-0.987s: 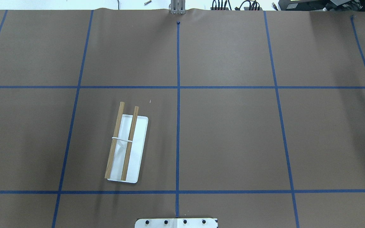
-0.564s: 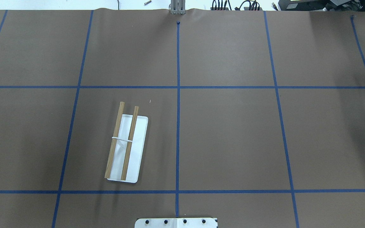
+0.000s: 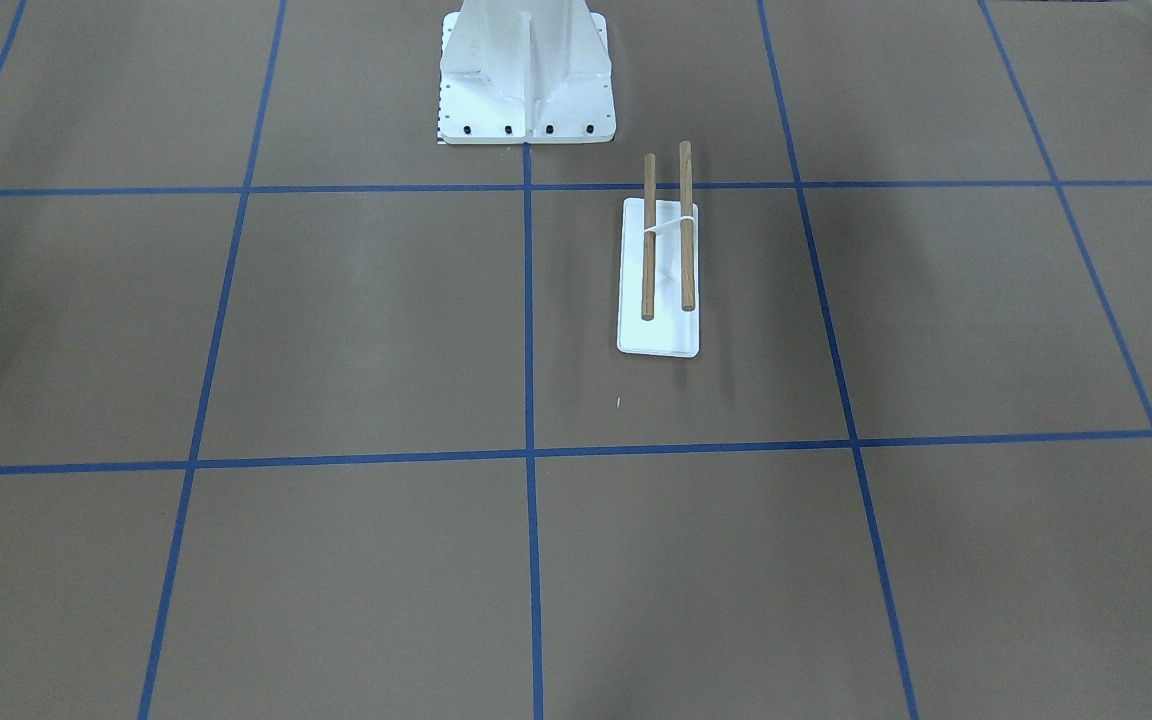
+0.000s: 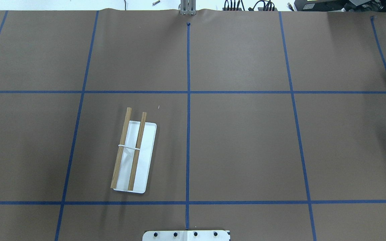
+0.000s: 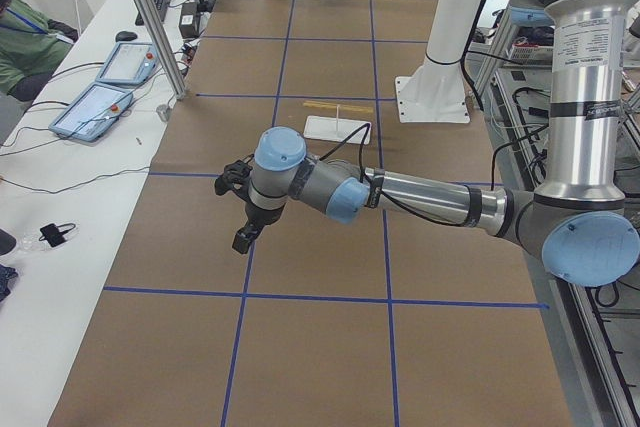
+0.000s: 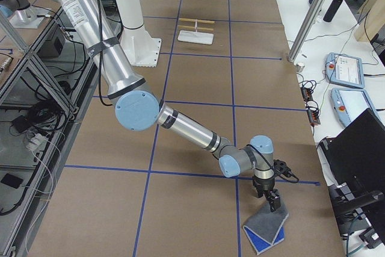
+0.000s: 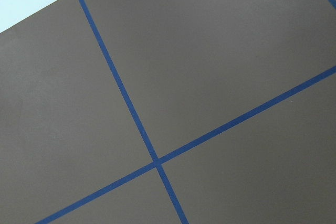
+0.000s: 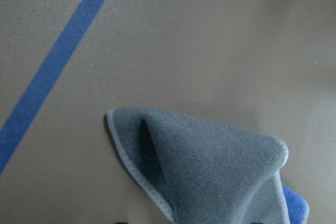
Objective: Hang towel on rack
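The rack (image 4: 132,157) stands on the robot's left half of the table, two brown rods over a white base plate, nothing on it; it also shows in the front view (image 3: 658,270). The towel (image 6: 264,232) lies crumpled at the table's far right end, grey side up, blue showing. In the right wrist view it (image 8: 210,166) rises in a grey peak. My right gripper (image 6: 273,200) is down at the towel's near corner; it is not shut yet. My left gripper (image 5: 241,239) hovers over bare table, far from the rack; its state is unclear.
The white pedestal (image 3: 526,70) with black bolts stands at the robot's side of the table. A metal post (image 6: 313,16), control tablets (image 6: 344,67) and a laptop (image 6: 361,154) line the far table edge. An operator (image 5: 20,37) sits beside it.
At the overhead view's right edge the dark grey shape has shifted slightly, and a pale blue-grey part has come into view below it. The rack has not moved.
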`<state>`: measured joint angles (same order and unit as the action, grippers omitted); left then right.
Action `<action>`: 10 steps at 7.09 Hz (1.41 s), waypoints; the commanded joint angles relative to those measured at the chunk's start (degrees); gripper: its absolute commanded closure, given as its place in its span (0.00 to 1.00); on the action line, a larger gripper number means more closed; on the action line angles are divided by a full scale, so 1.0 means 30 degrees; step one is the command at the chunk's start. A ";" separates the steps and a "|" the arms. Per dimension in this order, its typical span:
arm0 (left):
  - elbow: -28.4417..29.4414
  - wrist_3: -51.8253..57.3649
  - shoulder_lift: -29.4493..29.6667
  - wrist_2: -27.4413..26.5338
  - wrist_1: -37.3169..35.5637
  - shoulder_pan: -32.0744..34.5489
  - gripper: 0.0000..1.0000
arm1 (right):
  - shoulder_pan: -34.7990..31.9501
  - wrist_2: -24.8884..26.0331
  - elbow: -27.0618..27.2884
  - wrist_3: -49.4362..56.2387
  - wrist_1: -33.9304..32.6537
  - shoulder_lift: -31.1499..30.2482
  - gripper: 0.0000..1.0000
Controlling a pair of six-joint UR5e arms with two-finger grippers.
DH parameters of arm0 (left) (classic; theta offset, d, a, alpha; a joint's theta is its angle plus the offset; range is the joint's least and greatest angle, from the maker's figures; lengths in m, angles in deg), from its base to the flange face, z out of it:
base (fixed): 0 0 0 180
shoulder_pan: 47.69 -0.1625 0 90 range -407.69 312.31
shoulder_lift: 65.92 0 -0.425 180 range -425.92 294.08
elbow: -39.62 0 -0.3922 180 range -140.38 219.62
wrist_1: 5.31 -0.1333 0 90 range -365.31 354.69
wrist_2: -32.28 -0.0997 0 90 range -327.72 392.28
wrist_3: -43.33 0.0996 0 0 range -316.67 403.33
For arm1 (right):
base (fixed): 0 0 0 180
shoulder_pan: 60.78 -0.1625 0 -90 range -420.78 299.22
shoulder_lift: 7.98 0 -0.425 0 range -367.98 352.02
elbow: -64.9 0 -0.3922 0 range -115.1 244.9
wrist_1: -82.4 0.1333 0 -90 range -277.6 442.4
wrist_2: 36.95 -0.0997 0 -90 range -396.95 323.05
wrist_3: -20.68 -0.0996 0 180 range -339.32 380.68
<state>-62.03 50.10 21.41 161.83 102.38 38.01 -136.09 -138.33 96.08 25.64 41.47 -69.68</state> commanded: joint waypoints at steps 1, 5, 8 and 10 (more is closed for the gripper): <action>0.0017 0.0000 0.0012 0.0000 0.0022 -0.0029 0.01 | -0.0007 0.0219 -0.0168 0.0016 0.0020 0.0060 0.98; 0.0017 0.0000 -0.0017 0.0029 0.0021 0.0000 0.01 | -0.0764 0.0104 0.0007 0.0865 0.0020 0.0526 1.00; 0.0017 0.0029 -0.0017 0.0059 -0.0007 0.0000 0.01 | -0.3047 -0.4220 0.2574 0.1013 -0.0705 0.0238 1.00; -0.0273 0.0029 -0.0017 0.0059 0.0022 0.0000 0.01 | -0.3026 -0.5079 0.7102 0.0372 -0.3916 -0.0317 1.00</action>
<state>-62.28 50.18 21.35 161.99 102.42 38.00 -145.01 -151.55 109.22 27.98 35.43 -69.55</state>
